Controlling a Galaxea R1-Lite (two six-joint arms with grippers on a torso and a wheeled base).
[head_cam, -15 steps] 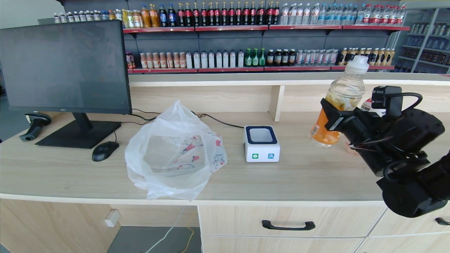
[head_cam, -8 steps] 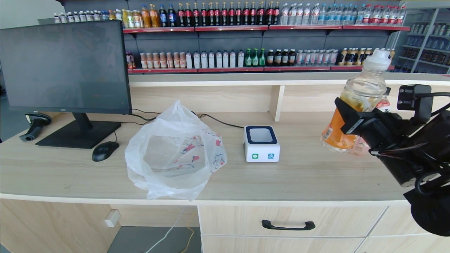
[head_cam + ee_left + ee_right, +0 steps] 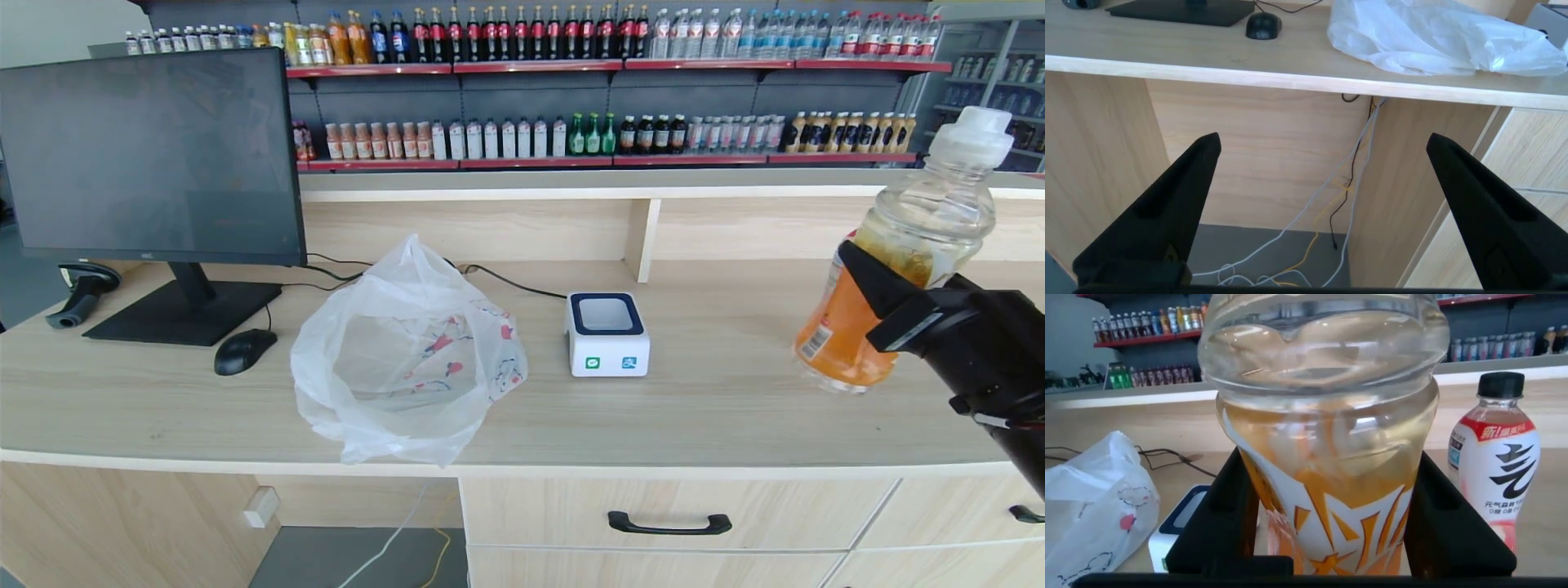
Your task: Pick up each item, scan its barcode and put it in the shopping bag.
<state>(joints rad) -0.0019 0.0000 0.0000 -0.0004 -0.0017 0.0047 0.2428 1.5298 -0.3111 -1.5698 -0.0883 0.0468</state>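
Right pincer [image 3: 1331,527] was clamped on a clear orange-labelled drink bottle [image 3: 927,216], held tilted over the wooden bench [image 3: 702,408]. Leftward of it were set a white box scanner [image 3: 608,335] and a translucent plastic shopping bag [image 3: 408,359]. Left pincer [image 3: 1319,220] was spread open.

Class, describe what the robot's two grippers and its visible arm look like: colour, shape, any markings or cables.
Left gripper: two matte black, wedge-shaped fingers tapering to narrow tips. Right gripper: the same black flat fingers, one carrying a small white label strip. The right arm is bulky and black, with thin wires near the wrist.
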